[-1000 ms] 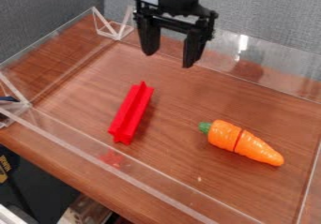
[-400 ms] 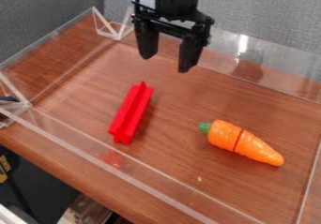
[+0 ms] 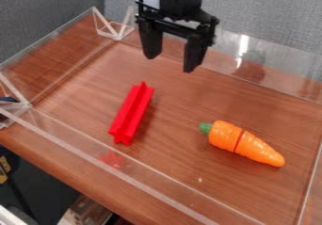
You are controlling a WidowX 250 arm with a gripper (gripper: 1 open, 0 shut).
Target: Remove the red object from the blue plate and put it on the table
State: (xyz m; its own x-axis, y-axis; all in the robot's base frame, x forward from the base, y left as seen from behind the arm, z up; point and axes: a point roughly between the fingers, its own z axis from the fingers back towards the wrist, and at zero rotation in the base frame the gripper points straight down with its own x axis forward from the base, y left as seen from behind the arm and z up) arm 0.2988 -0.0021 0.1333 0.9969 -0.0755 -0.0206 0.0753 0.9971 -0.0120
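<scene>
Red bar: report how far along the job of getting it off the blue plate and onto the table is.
Looks done: the red bar lies directly on the wooden table, and no blue plate shows in this view. In hand: nothing; the gripper hangs open above the table, away from the bar. Left: apparently nothing.

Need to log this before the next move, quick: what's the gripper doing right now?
Gripper: open, fingers spread apart, holding nothing, above the table.
</scene>
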